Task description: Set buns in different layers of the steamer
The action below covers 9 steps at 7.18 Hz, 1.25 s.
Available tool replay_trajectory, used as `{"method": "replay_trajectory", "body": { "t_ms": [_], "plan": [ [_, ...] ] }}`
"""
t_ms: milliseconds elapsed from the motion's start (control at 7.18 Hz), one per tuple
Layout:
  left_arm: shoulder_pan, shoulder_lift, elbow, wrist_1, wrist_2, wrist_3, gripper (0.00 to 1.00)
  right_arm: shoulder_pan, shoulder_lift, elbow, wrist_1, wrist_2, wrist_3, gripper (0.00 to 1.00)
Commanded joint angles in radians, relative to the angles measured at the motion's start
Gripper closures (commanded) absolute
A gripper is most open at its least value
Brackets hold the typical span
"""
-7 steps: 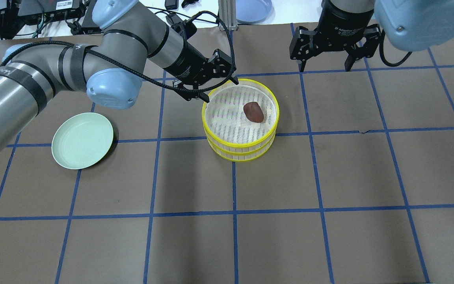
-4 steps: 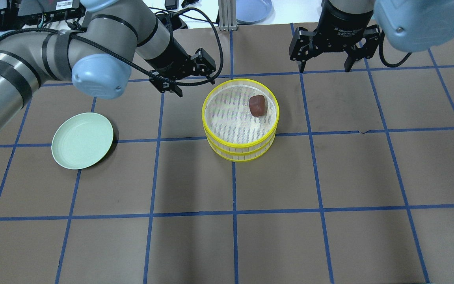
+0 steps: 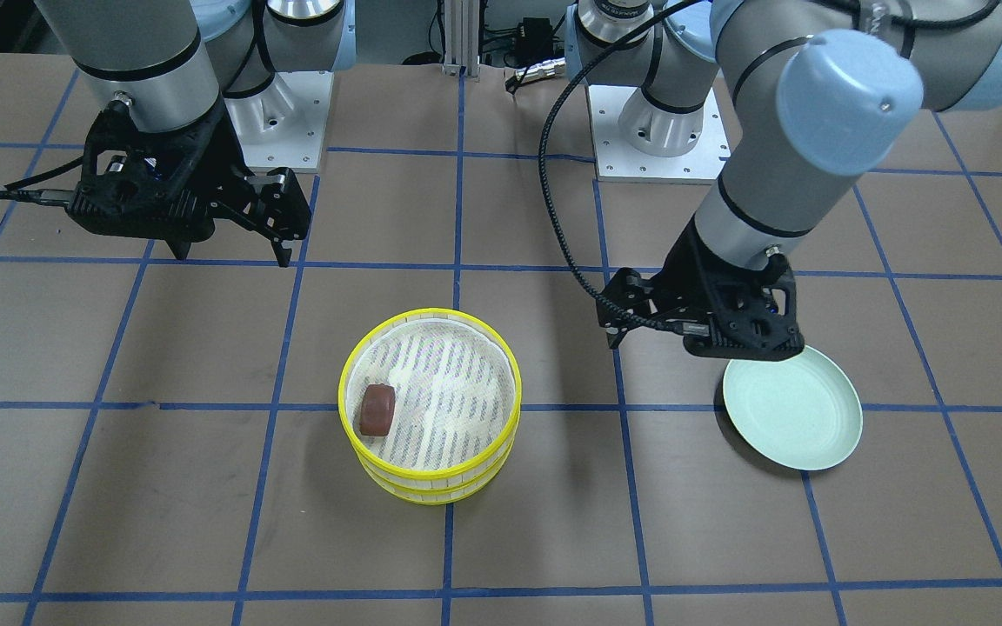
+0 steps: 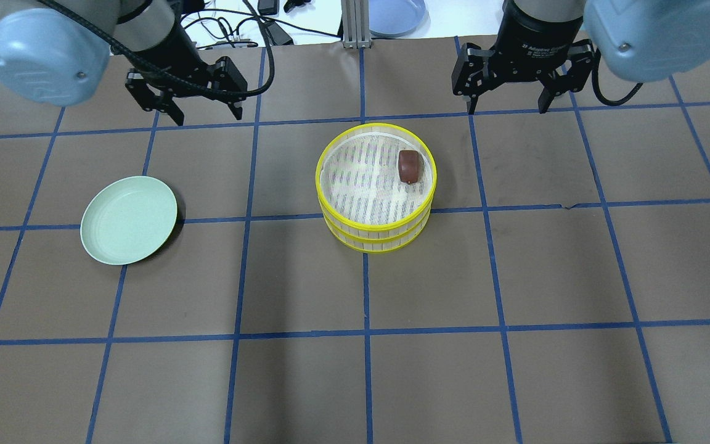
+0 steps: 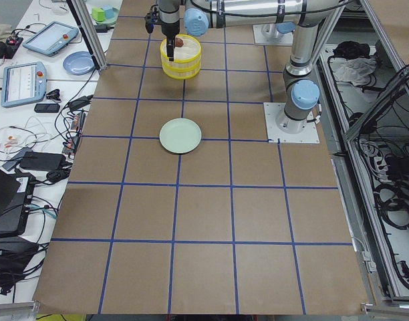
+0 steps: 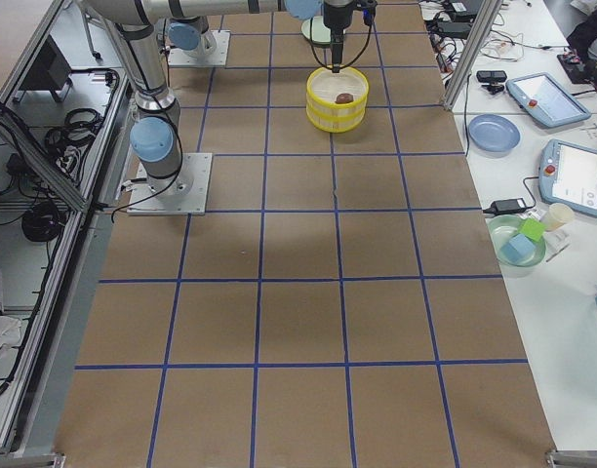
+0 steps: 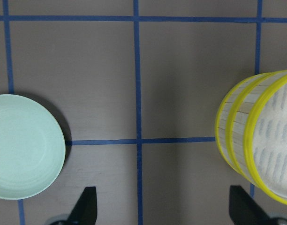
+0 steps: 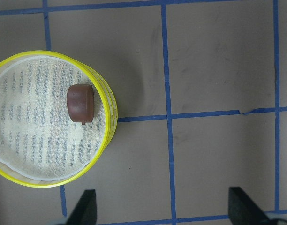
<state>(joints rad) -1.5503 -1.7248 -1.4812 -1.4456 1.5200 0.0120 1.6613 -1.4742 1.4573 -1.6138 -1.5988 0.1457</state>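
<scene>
Two yellow-rimmed steamer layers (image 4: 375,239) stand stacked at the table's middle, and show in the front view (image 3: 431,487). The dark reddish-brown bun (image 4: 408,165) lies in the top layer near its right rear rim, also seen from the right wrist (image 8: 80,103). The cream-white bun is hidden or out of view. My left gripper (image 4: 207,114) is open and empty, above the table behind and left of the steamer. My right gripper (image 4: 506,106) is open and empty, behind and right of the steamer.
A pale green plate (image 4: 128,219), with nothing on it, sits left of the steamer; it also shows in the left wrist view (image 7: 24,145). Blue tape lines grid the brown table. Cables and devices lie beyond the far edge.
My left arm has drawn back from the steamer's rear-left rim toward the back left. The brown bun has shifted toward the top layer's right rear. The right arm has not moved.
</scene>
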Motion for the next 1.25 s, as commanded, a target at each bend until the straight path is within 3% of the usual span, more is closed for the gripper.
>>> {"method": "replay_trajectory", "body": {
  "t_ms": [0,557,836,1115],
  "plan": [
    [0.062,0.063,0.007,-0.082,0.034,0.017,0.0,0.0,0.0,0.0,0.0,-0.001,0.0,0.0],
    [0.079,0.1,-0.004,-0.105,0.028,0.006,0.0,0.002,0.0,0.0,0.0,0.0,0.0,0.0],
    [0.078,0.117,-0.002,-0.105,-0.129,0.0,0.0,0.002,0.0,0.0,0.0,0.0,0.0,0.0],
    [0.081,0.128,-0.005,-0.104,-0.138,0.006,0.0,0.003,0.0,0.0,-0.002,0.003,0.0,0.0]
  ]
}}
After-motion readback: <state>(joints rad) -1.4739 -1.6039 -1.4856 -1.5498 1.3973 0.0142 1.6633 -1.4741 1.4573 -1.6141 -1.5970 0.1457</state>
